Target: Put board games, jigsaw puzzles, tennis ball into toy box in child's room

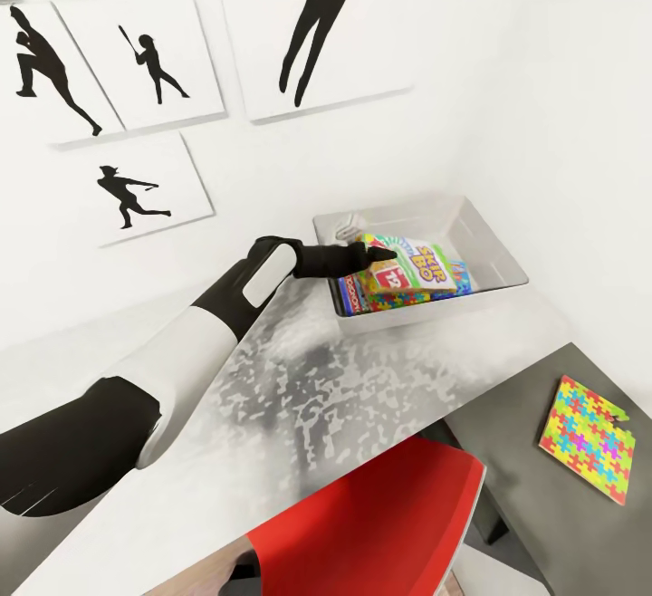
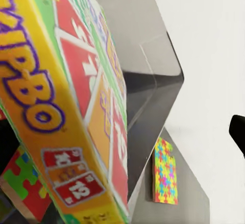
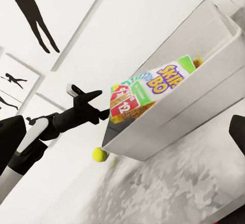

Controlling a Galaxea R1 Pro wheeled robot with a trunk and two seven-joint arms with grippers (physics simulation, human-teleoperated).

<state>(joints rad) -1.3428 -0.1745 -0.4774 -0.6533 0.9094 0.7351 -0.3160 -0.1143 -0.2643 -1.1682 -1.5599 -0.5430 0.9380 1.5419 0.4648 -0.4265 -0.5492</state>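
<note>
Left gripper (image 1: 385,254) open at the Skip-Bo box (image 1: 418,266), which lies tilted in the toy box (image 1: 489,238), above other games and 1 puzzle (image 1: 398,299) already inside; right gripper open and empty, a dark finger (image 3: 238,132) at each side edge of the frame. Skip-Bo box judged light, stiff cardboard with a glossy, slippery face; edge pinch adequate, a mid-edge hold steadier. Ball (image 3: 100,154) lies on the table (image 1: 299,406) just beside the toy box; judged light, prone to roll; grip across its middle. 1 loose puzzle (image 1: 593,437) lies flat on the dark table (image 1: 543,505); thin, best taken by an edge.
</note>
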